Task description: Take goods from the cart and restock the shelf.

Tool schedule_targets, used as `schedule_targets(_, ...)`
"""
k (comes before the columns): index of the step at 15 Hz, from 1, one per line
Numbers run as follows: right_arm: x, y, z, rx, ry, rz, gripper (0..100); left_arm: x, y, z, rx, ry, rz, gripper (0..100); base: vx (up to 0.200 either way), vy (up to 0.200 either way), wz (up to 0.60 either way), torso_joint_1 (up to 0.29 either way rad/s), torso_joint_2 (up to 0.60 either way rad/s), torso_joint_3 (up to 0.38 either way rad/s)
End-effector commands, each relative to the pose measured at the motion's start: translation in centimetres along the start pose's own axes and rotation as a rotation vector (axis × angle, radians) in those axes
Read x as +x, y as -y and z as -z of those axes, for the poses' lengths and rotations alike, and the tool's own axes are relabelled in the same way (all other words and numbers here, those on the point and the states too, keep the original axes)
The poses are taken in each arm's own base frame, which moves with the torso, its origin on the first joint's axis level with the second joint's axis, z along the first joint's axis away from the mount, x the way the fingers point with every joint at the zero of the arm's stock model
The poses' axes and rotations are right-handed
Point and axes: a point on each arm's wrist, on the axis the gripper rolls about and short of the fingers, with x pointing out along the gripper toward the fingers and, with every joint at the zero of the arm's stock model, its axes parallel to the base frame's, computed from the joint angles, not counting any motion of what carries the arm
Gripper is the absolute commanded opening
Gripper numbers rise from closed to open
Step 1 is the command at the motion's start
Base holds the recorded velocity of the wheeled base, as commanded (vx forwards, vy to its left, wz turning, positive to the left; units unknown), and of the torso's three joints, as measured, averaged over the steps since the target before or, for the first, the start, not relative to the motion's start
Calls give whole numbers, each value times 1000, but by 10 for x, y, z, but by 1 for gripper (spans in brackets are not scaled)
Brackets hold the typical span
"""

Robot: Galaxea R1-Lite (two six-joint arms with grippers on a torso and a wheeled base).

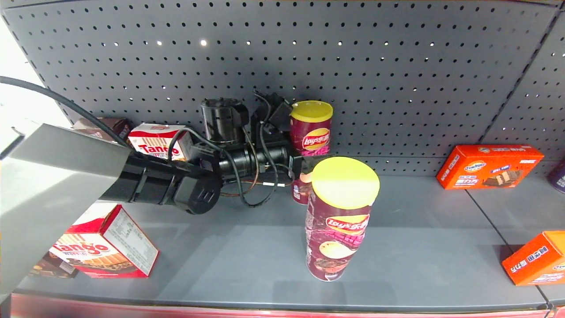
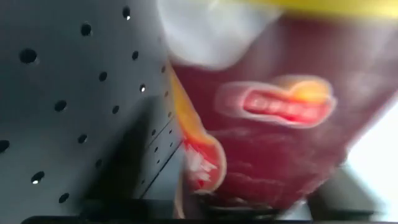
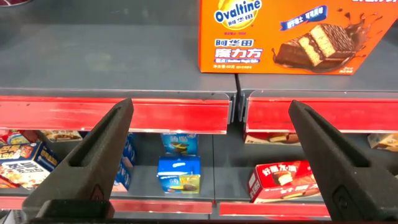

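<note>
Closest to me stands a tall maroon chip can (image 1: 340,229) with a yellow lid, upright near the front edge of the grey shelf (image 1: 432,247). Behind it, close to the pegboard back (image 1: 353,66), a second chip can (image 1: 311,128) of the same kind stands upright, its lower part partly hidden by the front can's lid.

The left arm comes in from the left, and the left gripper (image 1: 295,167) is at the middle of that rear can. From the left wrist the rear can (image 2: 280,137) looms very near and blurred beside the pegboard. Whether the gripper is clamped on it or loose, I cannot tell.

At the front left of the shelf a red wafer box (image 1: 103,249) sits turned at an angle. A smaller wafer box (image 1: 156,139) is at the back left with a brown box (image 1: 103,126) beside it. An orange box (image 1: 490,167) lies at the back right, and another orange carton (image 1: 536,258) sits at the front right edge.

The right gripper (image 3: 210,106) faces the shelf front, its dark fingers (image 3: 93,162) spread wide with nothing between them. Beyond them runs a red price rail (image 3: 112,112) with an orange cake box (image 3: 292,34) on the level above. On the level below are blue packets (image 3: 178,174) and a red packet (image 3: 283,180).
</note>
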Motion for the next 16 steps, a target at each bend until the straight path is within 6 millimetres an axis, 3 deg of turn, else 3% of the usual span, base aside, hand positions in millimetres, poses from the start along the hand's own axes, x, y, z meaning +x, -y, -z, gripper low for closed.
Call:
schedule_targets(1,0,0,0,0,-3,0,100,-2,3,1,8,7,5,100,0,0,0,0,0,0)
schedule_targets(3,0,0,0,0,-3,0,100,-14,7,-9,27,38,-1,100,0,0,0,0,0,0)
schedule_targets(5,0,0,0,0,-3,0,100,-38,20,-20,28,38,-8,100,0,0,0,0,0,0)
schedule_targets(9,0,0,0,0,-3,0,100,-76,26,-33,44,50,-66,100,0,0,0,0,0,0)
schedule_targets(16,0,0,0,0,-3,0,100,-97,34,-32,-59,-147,-242,100,0,0,0,0,0,0)
